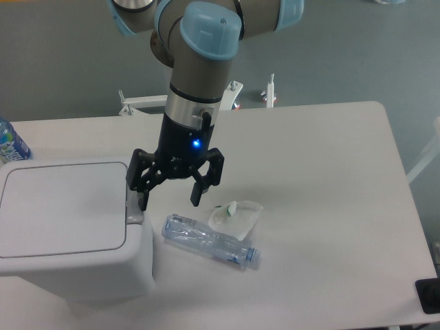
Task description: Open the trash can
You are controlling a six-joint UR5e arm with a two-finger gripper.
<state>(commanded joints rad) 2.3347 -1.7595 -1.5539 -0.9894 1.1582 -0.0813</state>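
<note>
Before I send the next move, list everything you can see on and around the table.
trash can: one, white, lid shut, front left of table
push-button tab: one, grey, on the can's right rim
crushed plastic bottle: one, clear with blue cap, lying on the table right of the can
crumpled wrapper: one, white with green bits, just behind the bottle
water bottle: one, blue label, left edge, partly cut off
table: one, white
dark object: one, black, bottom right corner, cannot identify
white frame pieces: on the grey floor behind the table
gripper: one, black, open, one finger over the tab
arm: one, grey and light blue
</note>
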